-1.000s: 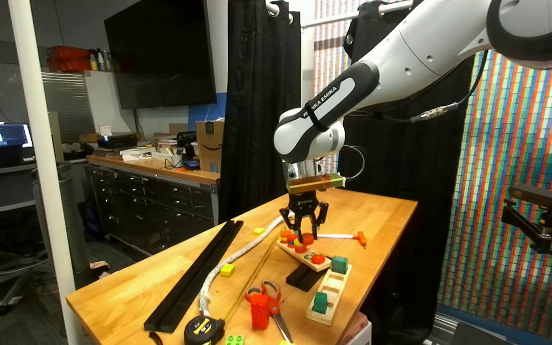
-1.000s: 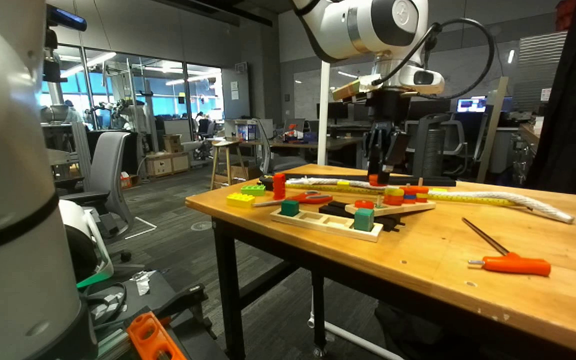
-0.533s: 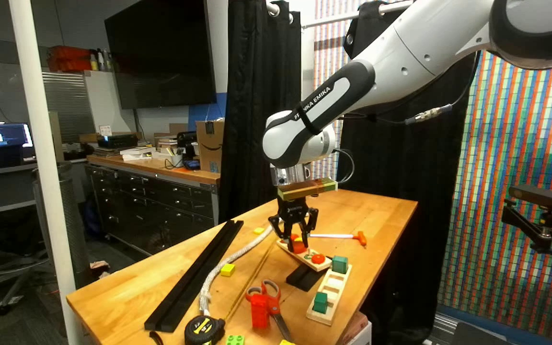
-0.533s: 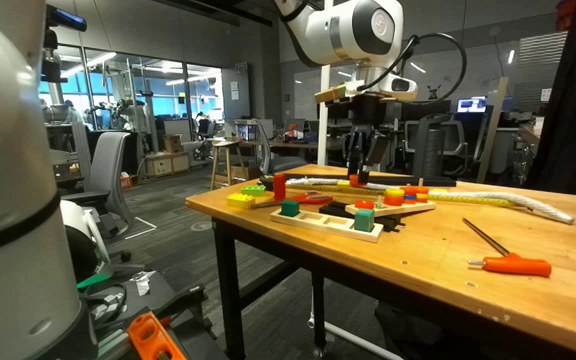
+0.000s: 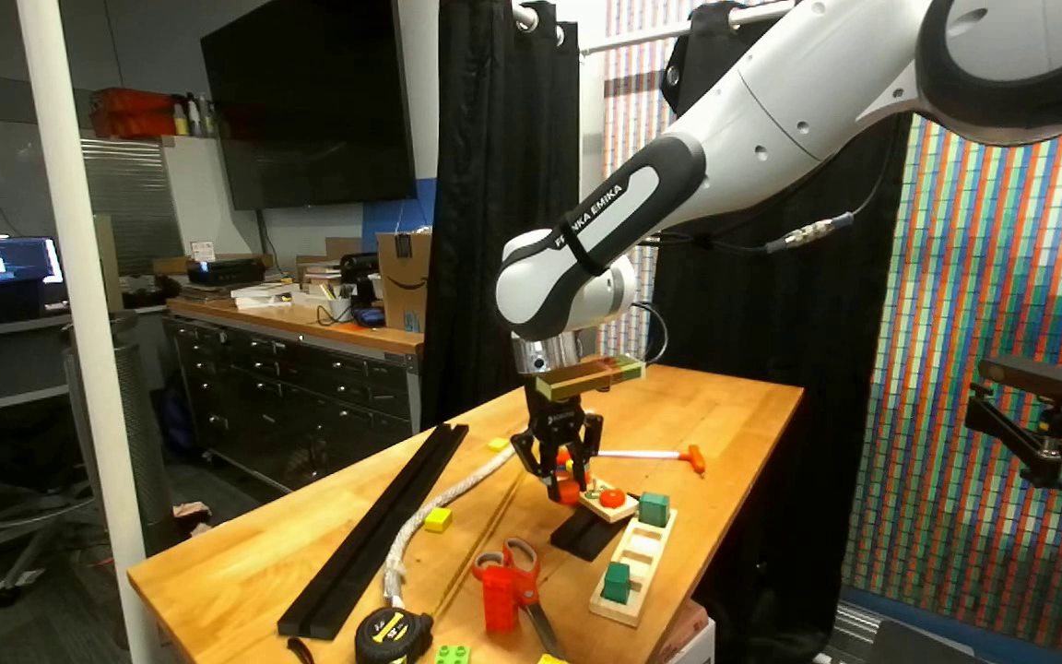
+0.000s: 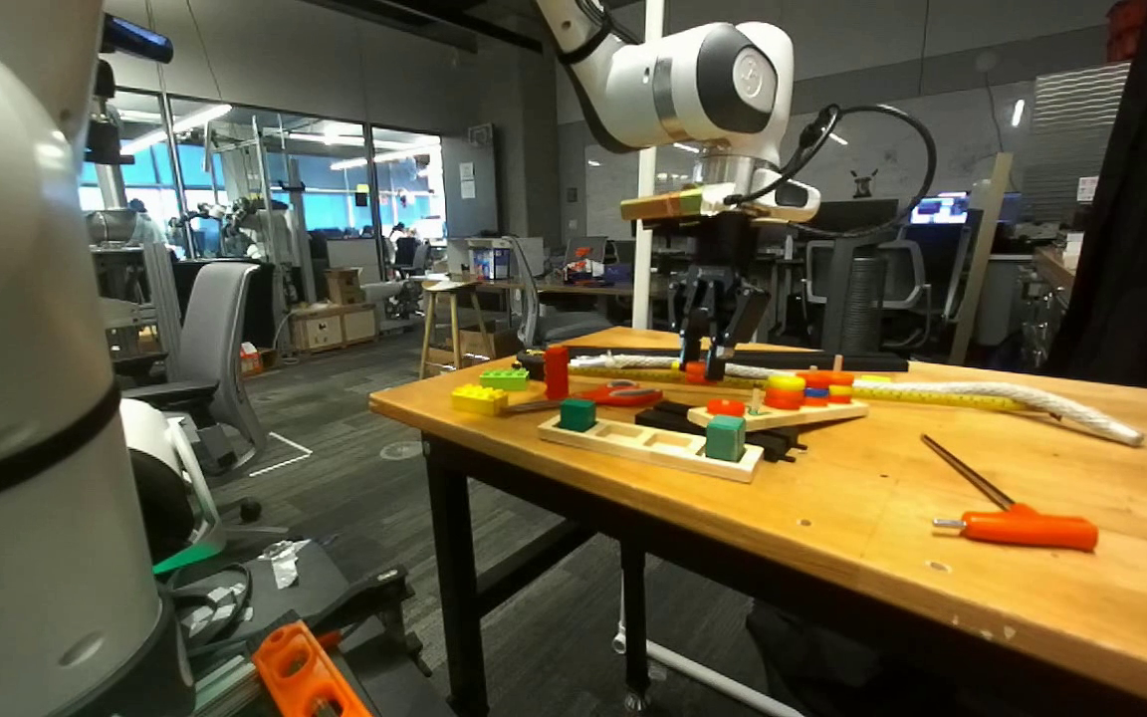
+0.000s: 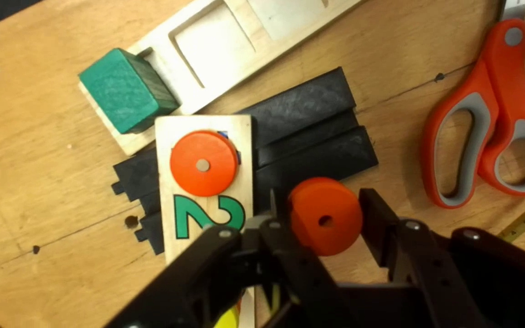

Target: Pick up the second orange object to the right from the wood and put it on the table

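Note:
My gripper (image 5: 568, 487) is shut on an orange disc (image 7: 331, 205) with a hole in its middle. The disc sits between the two fingers and also shows in an exterior view (image 6: 696, 371). It is low over the wooden table (image 6: 862, 488), beside the wooden peg board (image 7: 166, 182); whether it touches the table I cannot tell. Another orange disc (image 7: 203, 157) stays on a peg at the board's end, next to a printed green 2. Stacked orange, yellow and blue discs (image 6: 785, 393) stand at the board's other end, mostly hidden in the wrist view.
A black grooved piece (image 7: 308, 118) lies under the board. A wooden tray (image 6: 648, 443) with green blocks, scissors (image 7: 481, 118), a red block (image 5: 499, 599), white rope (image 5: 443, 498), a tape measure (image 5: 393, 634) and an orange-handled tool (image 6: 1027, 528) lie around.
My gripper, with the orange disc in it, has moved left in both exterior views and come lower, from over the board to beside it. The other objects have stayed put.

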